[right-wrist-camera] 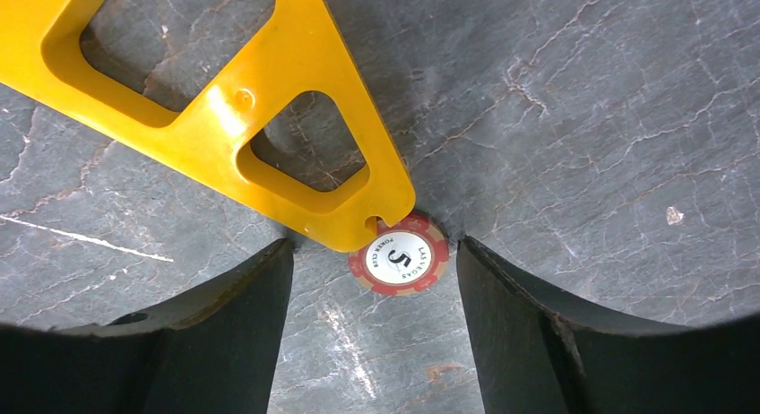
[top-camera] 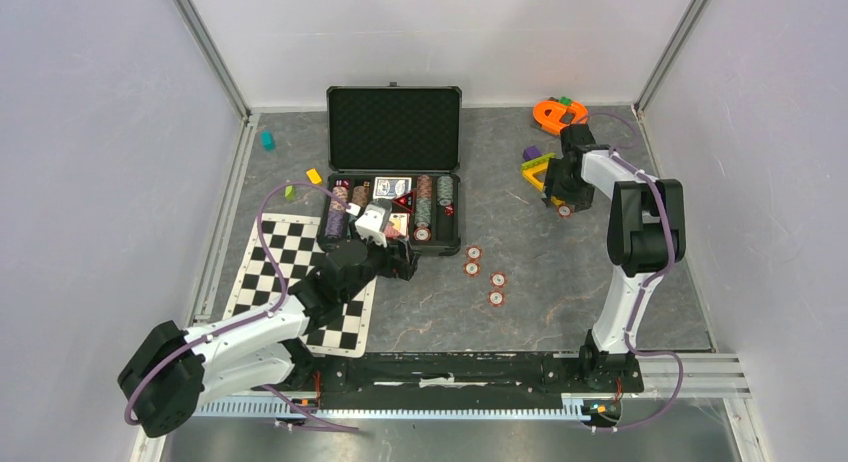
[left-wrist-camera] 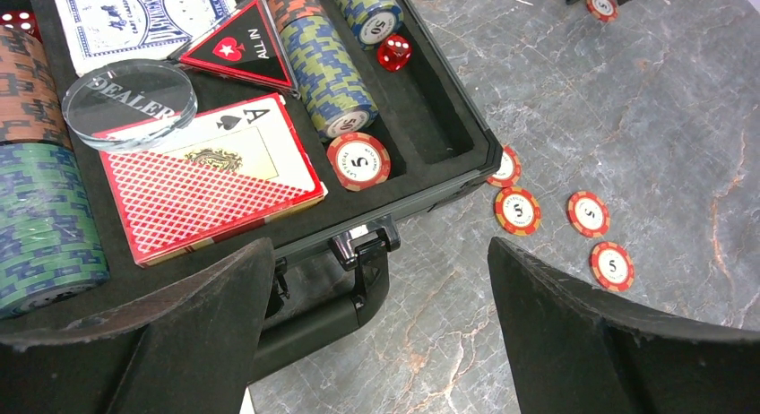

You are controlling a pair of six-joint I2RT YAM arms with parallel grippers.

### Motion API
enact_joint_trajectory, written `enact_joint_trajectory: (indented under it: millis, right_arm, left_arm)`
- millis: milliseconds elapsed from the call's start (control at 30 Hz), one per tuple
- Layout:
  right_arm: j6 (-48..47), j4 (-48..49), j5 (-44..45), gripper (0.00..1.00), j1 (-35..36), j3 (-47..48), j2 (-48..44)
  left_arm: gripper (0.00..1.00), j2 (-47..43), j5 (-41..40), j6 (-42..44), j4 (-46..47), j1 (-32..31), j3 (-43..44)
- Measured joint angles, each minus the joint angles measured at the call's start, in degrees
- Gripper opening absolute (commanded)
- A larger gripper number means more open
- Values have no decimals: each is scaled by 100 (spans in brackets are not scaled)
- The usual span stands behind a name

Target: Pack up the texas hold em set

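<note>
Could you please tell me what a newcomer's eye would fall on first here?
An open black briefcase sits mid-table at the back, packed with chip stacks and cards. Four red-white chips lie loose beside its near right corner. Far right, the right fingers straddle a lone chip at a yellow toy's tip.

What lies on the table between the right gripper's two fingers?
A red-and-white chip, right at the yellow toy's corner; the right wrist view shows it.

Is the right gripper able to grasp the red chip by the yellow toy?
Likely yes: the right gripper straddles the red chip, open; the yellow toy overlaps only its edge.
</note>
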Motion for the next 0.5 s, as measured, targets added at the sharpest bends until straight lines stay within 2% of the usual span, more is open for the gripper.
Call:
enact_joint_trajectory:
  millis: [100, 267, 400, 467, 500]
  right_arm:
    - [7, 111, -122, 65, -24, -98, -48]
    - [44, 289, -219, 65, -33, -229, -101]
    - [44, 433, -227, 73, -33, -367, -177]
    - [31, 498, -229, 82, -9, -417, -203]
    - [24, 533, -236, 84, 11, -452, -223]
  left_arm:
    - [94, -61, -2, 0, 0, 0, -2]
    - [94, -96, -2, 0, 0, 0, -2]
    - [94, -103, -2, 0, -2, 0, -2]
    - [94, -111, -2, 0, -11, 0, -2]
    - [94, -114, -2, 0, -13, 0, -2]
